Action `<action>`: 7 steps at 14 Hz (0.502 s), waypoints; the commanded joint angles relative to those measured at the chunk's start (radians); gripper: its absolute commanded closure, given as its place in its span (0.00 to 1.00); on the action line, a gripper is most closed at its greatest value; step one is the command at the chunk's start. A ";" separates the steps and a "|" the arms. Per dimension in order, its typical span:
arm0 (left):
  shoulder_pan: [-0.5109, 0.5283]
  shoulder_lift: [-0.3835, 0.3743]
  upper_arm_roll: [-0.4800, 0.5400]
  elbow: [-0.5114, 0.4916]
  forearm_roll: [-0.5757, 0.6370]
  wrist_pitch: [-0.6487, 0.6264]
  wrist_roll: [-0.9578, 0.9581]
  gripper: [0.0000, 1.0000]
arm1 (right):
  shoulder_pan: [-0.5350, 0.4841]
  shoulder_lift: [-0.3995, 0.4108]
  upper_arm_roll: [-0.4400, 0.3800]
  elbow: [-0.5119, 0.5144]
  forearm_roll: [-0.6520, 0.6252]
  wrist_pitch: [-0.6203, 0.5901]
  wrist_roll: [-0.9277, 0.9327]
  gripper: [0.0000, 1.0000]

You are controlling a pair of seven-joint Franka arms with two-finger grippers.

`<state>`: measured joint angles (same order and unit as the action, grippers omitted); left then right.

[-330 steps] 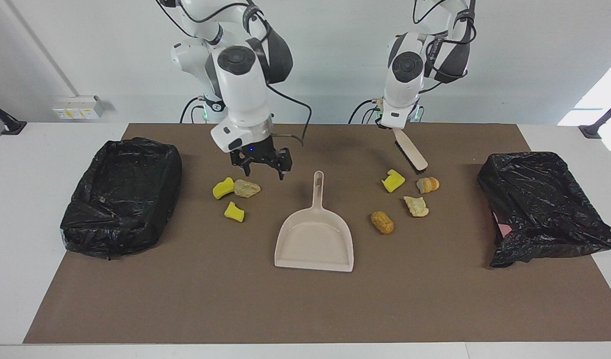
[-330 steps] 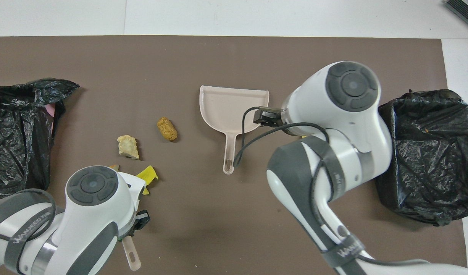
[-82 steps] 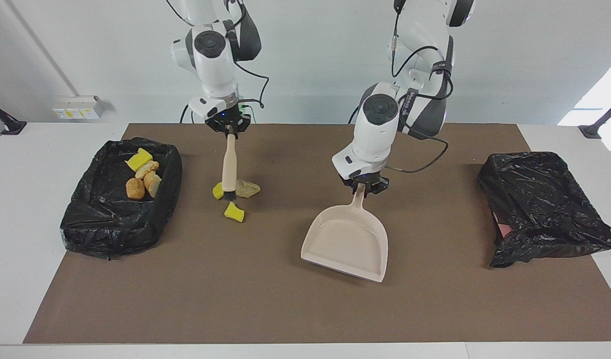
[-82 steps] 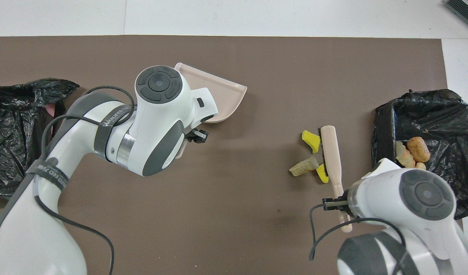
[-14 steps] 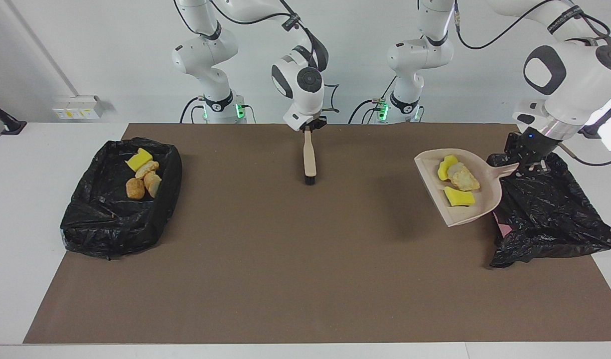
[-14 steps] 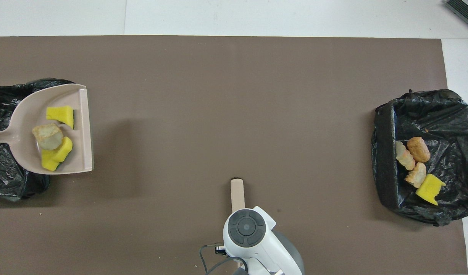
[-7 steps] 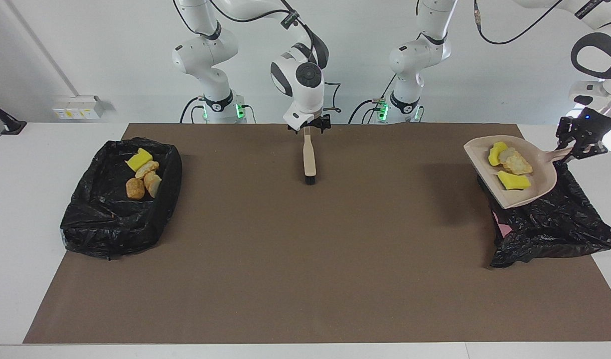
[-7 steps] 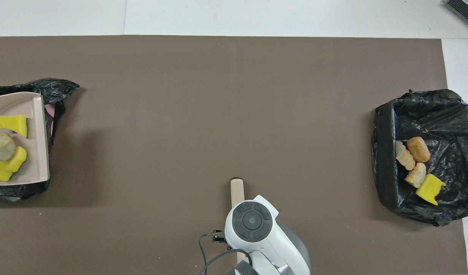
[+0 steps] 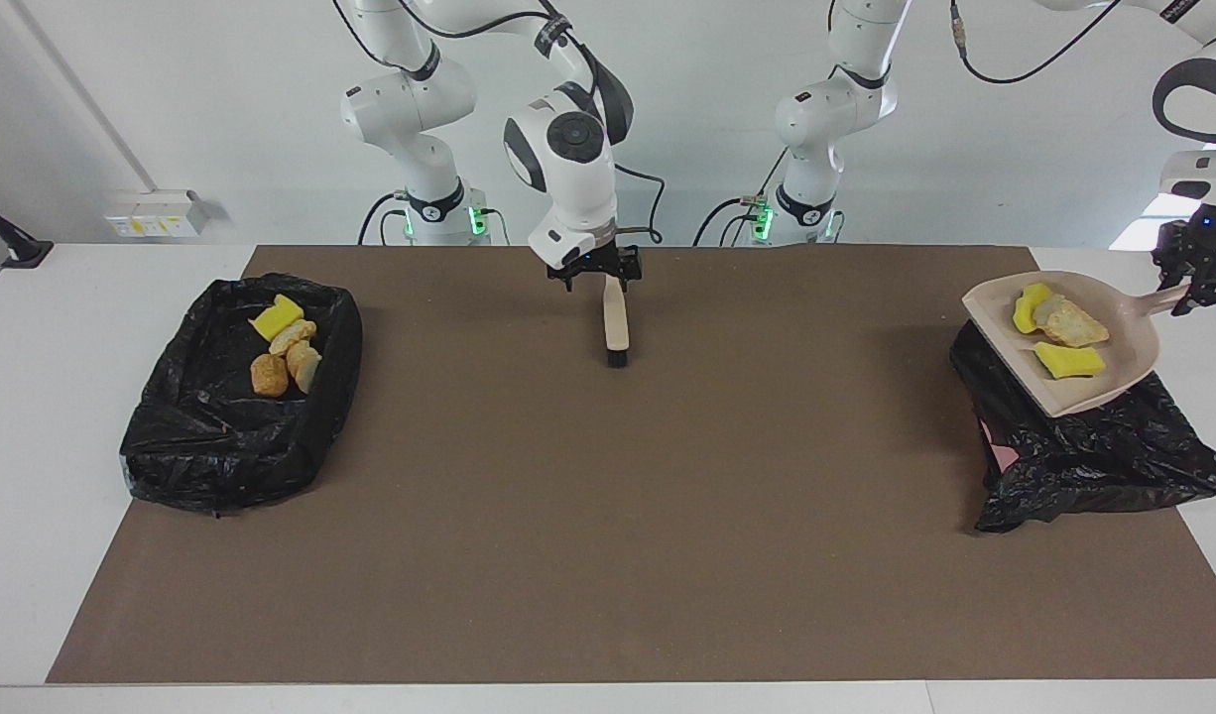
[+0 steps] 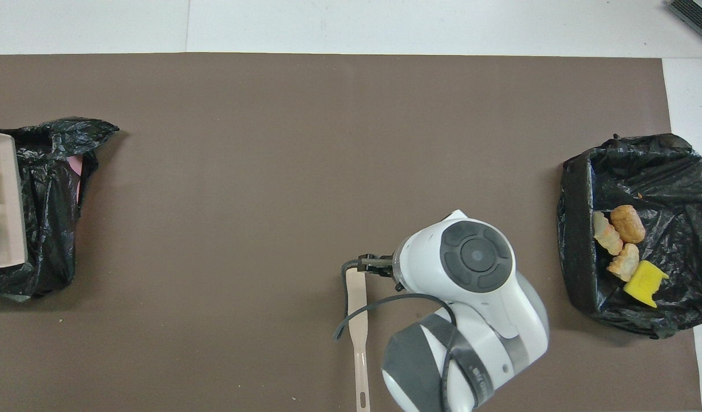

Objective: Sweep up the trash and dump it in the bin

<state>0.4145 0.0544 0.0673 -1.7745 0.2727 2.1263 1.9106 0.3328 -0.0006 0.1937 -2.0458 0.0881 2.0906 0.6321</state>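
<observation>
My left gripper [image 9: 1196,278] is shut on the handle of the beige dustpan [image 9: 1114,382], held tilted in the air over the black-lined bin [image 9: 1094,451] at the left arm's end. In the pan lie three pieces of trash: two yellow chunks [image 9: 1067,360] and a beige lump [image 9: 1067,320]. Only the pan's edge [image 10: 4,206] shows in the overhead view. My right gripper [image 9: 599,280] is open above the head end of the brush [image 9: 616,322], which lies flat on the mat [image 10: 357,320].
A second black-lined bin [image 9: 221,436] at the right arm's end holds several trash pieces [image 10: 620,240]. A brown mat [image 9: 608,516] covers the table between the two bins [image 10: 47,217].
The left arm has carried the loaded dustpan from beside its bin to over it. The right gripper has stayed open and moved lower and back toward its arm's base.
</observation>
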 commanded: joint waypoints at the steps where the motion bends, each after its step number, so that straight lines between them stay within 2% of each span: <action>1: 0.009 0.031 -0.006 0.001 0.133 0.082 -0.004 1.00 | -0.061 0.019 0.009 0.053 -0.089 -0.006 -0.015 0.00; 3: 0.003 0.036 -0.008 -0.009 0.273 0.116 -0.004 1.00 | -0.109 0.007 0.007 0.058 -0.119 -0.029 -0.034 0.00; 5: -0.014 0.036 -0.006 -0.014 0.310 0.116 -0.004 1.00 | -0.139 -0.016 0.006 0.065 -0.120 -0.034 -0.060 0.00; 7: -0.016 0.036 -0.008 -0.014 0.399 0.144 -0.005 1.00 | -0.202 -0.048 0.003 0.071 -0.120 -0.035 -0.103 0.00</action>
<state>0.4085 0.1027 0.0534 -1.7765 0.5977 2.2302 1.9105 0.1860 -0.0106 0.1888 -1.9864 -0.0189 2.0815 0.5764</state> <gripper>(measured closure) 0.683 0.000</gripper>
